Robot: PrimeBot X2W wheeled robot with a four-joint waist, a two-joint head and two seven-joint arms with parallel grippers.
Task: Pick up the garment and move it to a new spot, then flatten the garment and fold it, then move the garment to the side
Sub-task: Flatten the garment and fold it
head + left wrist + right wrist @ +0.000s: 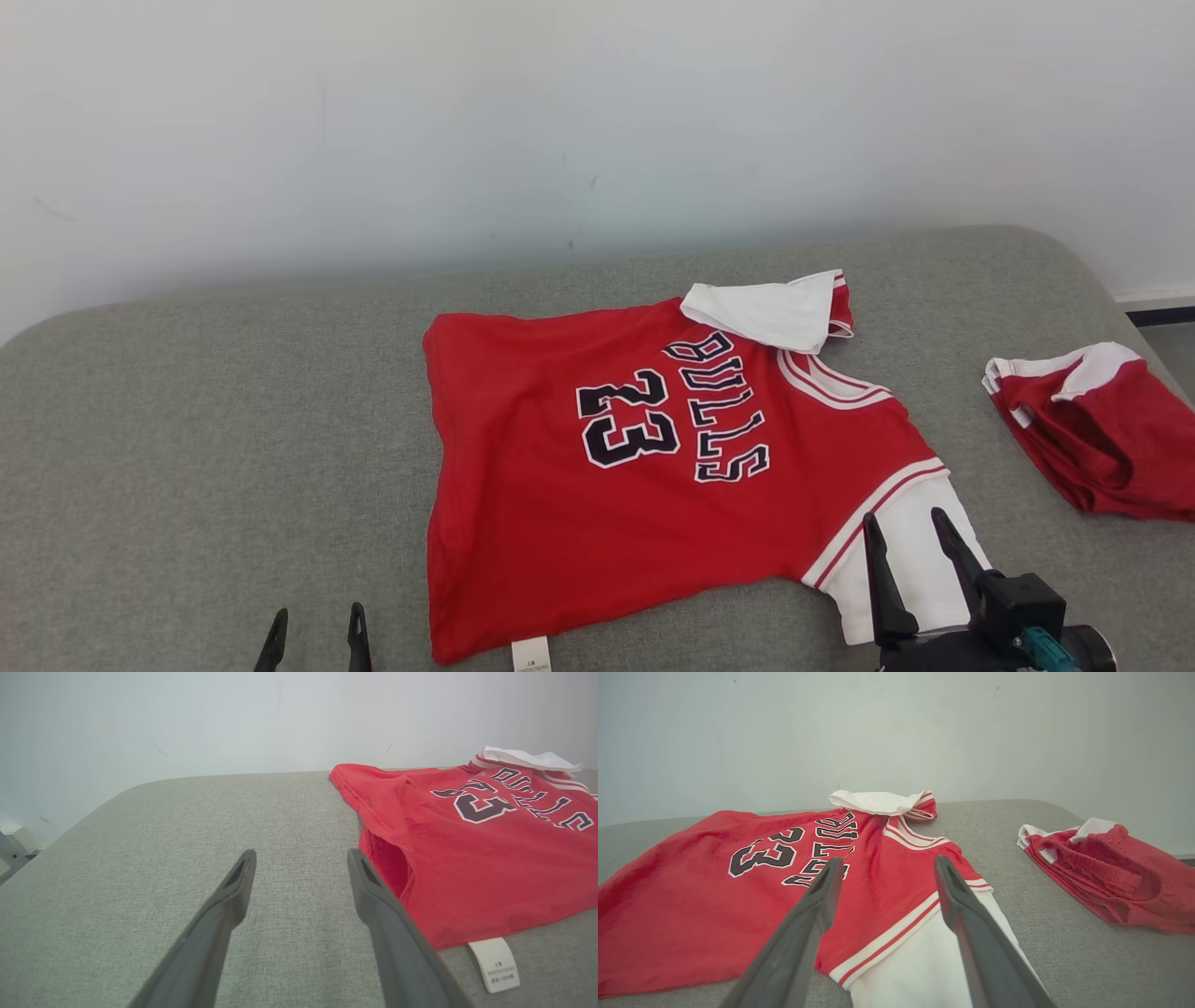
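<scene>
The garment is a red jersey printed "BULLS 23" with white sleeves, spread on the grey cushion with its neck toward the right. Its far sleeve is folded back over the shoulder. My right gripper stands open over the near white sleeve, nothing between its fingers. My left gripper is open at the lower left, just left of the jersey's hem and apart from it. A white label sticks out from the near hem corner.
Red shorts with white trim lie bunched at the cushion's right edge. The grey cushion has bare room to the left of the jersey. A white wall stands behind it.
</scene>
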